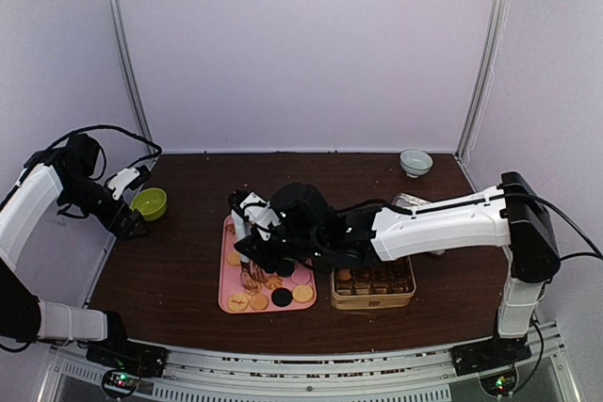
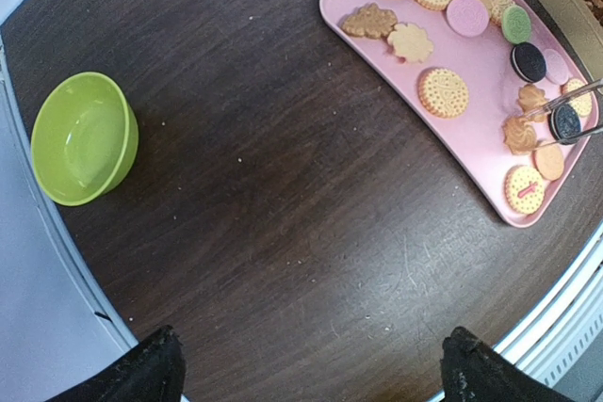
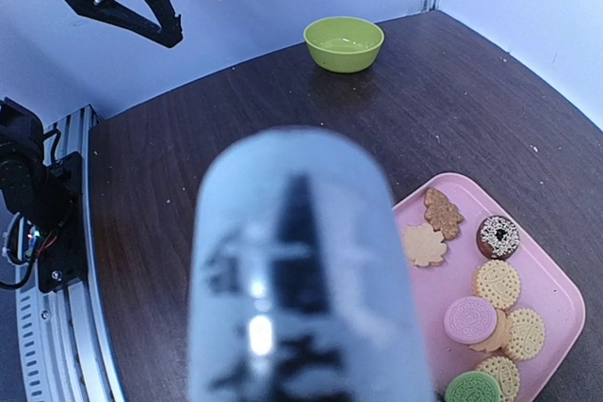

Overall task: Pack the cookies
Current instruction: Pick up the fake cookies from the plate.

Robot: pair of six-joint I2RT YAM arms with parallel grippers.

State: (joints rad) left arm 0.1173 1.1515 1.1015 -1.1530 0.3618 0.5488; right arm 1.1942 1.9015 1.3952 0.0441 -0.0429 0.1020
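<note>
Left hand [image 2: 311, 357] sat spread wide by the green bowl [image 2: 83, 136], right hand [image 1: 264, 244] seemingly gripped the tongs [image 3: 297, 270] over the cookies [image 2: 443, 91].

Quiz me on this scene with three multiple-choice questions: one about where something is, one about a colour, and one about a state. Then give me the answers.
1. Where is the green bowl?
A) inside a tin
B) on the table, left of the tray
C) on a shelf

2. What colour is the tray under the cookies?
A) blue
B) white
C) pink

3. How do the left arm's fingers stand?
A) wide open and empty
B) shut on a biscuit
C) shut on the bowl's rim

Answers:
1 B: the bowl sits on bare wood, apart from the tray.
2 C: the tray is plainly pink in every view.
3 A: the fingers are spread, with only table between them.
</note>
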